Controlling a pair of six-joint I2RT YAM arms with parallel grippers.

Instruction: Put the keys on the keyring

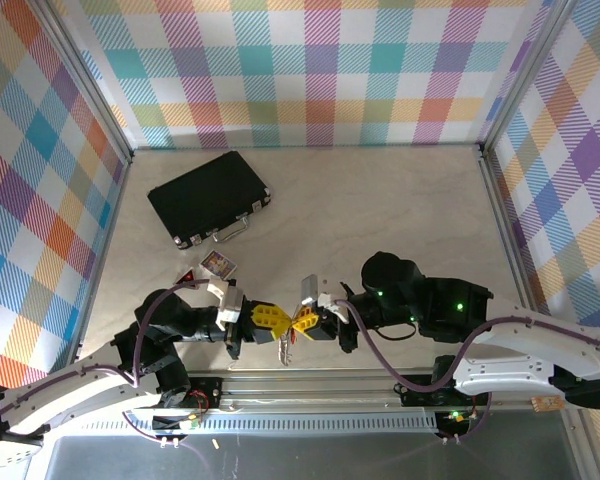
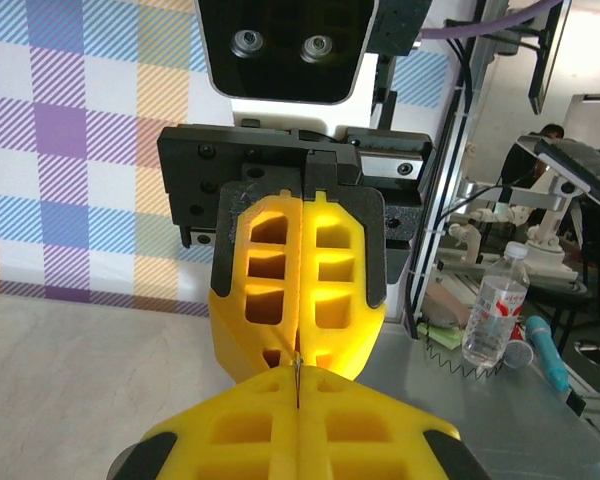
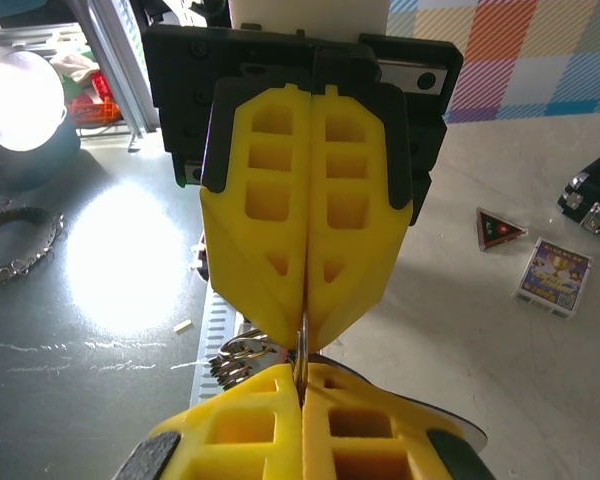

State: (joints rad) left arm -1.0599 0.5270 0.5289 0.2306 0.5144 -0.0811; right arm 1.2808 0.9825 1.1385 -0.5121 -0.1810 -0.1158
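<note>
Seemingly mid-threading, my left gripper [image 1: 272, 318] and right gripper [image 1: 306, 321], both clamped shut, meet tip to tip over the near edge of the table [image 1: 380, 220], the keyring [image 3: 238, 357] bunched just beside their tips; whether the key is on it I cannot tell.

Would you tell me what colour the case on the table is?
The case is black, and it shows best in the top external view.
</note>
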